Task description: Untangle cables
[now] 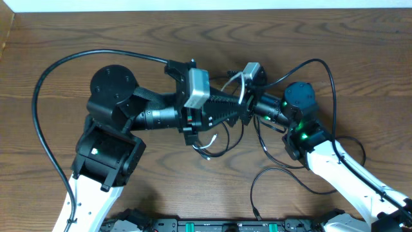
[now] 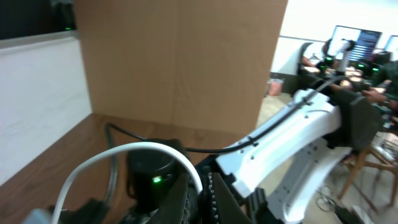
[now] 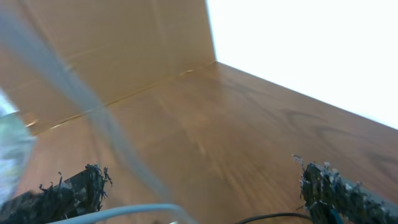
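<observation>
White over black: found thin white cord [image 1: 243, 82] among thin black cords [image 1: 270, 169], apparently unseparated. Noted left tool [image 2: 204, 190] clamped on it, right tool [image 3: 200, 186] apart.

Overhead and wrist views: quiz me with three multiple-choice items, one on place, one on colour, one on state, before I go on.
1. The loose black cable lies: A) beside the right arm; B) in the far left corner; C) on the left base.
2. The arcing cable in the left wrist view is: A) red; B) white; C) black.
3. The right jaws are: A) shut; B) hidden; C) open.
Key: 1A, the overhead view shows it there; 2B, plainly white; 3C, the fingers stand wide apart.
</observation>
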`<move>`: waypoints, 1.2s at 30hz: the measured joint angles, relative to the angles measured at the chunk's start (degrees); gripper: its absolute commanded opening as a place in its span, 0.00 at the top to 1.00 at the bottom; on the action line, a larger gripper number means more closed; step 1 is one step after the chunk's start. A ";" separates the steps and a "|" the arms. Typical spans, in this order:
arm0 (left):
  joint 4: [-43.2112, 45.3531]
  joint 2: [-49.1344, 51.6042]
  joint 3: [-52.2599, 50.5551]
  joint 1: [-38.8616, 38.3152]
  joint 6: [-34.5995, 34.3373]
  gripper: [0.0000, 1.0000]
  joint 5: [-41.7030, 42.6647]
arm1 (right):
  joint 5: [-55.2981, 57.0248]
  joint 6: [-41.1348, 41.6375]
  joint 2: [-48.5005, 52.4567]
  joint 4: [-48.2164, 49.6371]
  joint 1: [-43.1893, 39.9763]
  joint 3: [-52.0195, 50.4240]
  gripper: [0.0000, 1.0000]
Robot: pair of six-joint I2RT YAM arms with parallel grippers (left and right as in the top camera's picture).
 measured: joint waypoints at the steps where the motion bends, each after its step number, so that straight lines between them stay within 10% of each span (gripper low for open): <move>1: 0.00 0.00 0.00 -0.28 0.00 0.92 0.37 | 1.46 -0.15 -0.02 0.00 0.13 0.00 0.90; 10: -0.63 0.00 0.00 -0.42 -0.02 0.91 1.51 | 8.68 -0.15 -0.02 1.55 0.07 0.00 0.99; 17: -2.71 -0.02 0.00 0.11 -0.66 0.18 1.73 | 10.27 0.52 0.00 3.85 -2.73 -0.02 0.99; 36: -20.06 9.14 0.04 6.56 -1.01 0.14 -8.98 | 2.10 21.70 -0.46 22.10 -13.05 5.55 0.99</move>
